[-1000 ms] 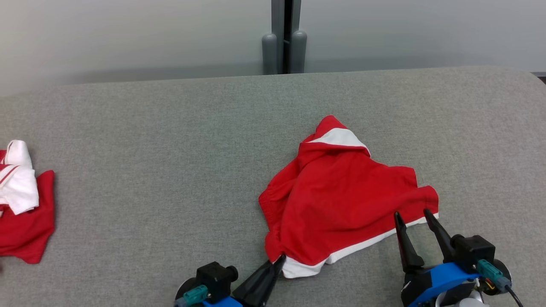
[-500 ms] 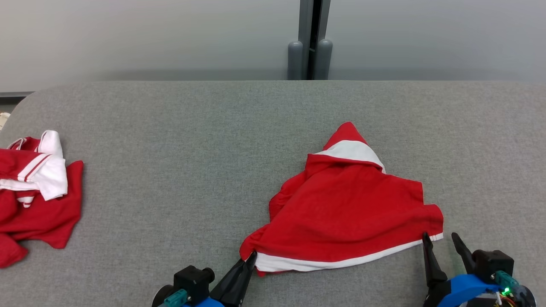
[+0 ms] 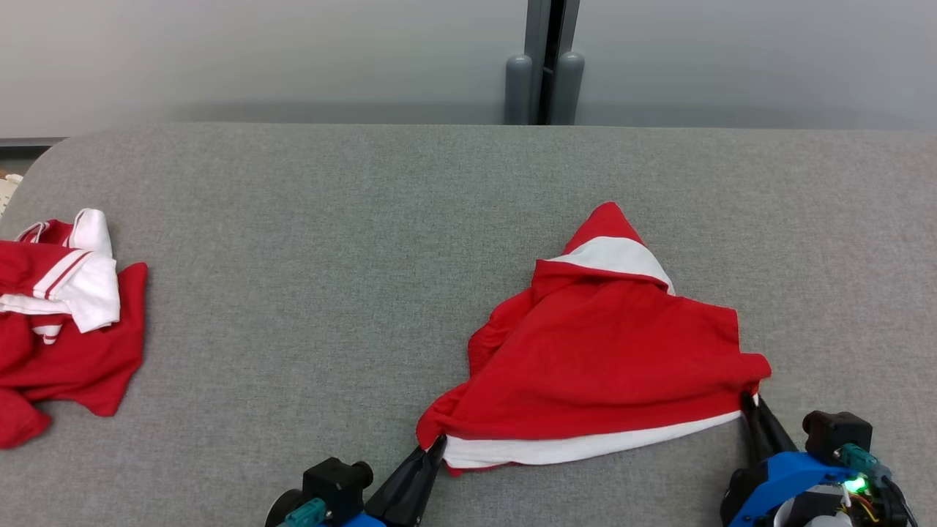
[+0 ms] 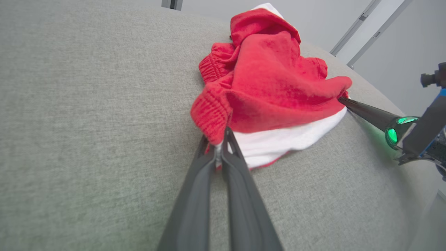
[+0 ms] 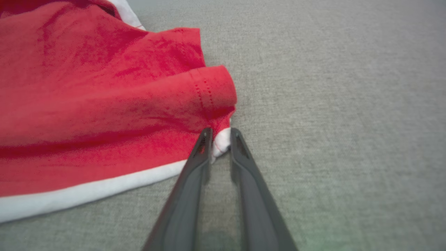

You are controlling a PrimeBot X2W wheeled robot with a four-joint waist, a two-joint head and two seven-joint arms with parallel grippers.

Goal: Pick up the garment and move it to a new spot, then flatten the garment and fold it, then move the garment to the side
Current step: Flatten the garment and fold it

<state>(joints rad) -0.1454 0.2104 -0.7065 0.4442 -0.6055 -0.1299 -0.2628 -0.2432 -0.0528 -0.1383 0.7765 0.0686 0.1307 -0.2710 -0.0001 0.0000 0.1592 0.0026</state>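
Pinching garment [image 3: 607, 359] corner: right claw [image 5: 221, 138], spread earlier | left claw [image 4: 217, 140] pinches other corner

We are looking at a garment [image 3: 607, 351] of soft, matt red knit cloth with a smooth white band at its hem and a ribbed, gathered elastic edge, creased on a table [image 3: 307, 241] covered in rough, matt grey woven fabric. We are seeing the long fingers of the left gripper [image 4: 217, 139] and the right gripper [image 5: 221, 134] as smooth dark plastic with a dull sheen, and the wrist housing [image 3: 776, 468] as glossier blue plastic. We are also noting a second garment [image 3: 66, 322] of the same matt red-and-white cloth, a smooth pale wall [image 3: 219, 58] and satin grey posts [image 3: 518, 91].
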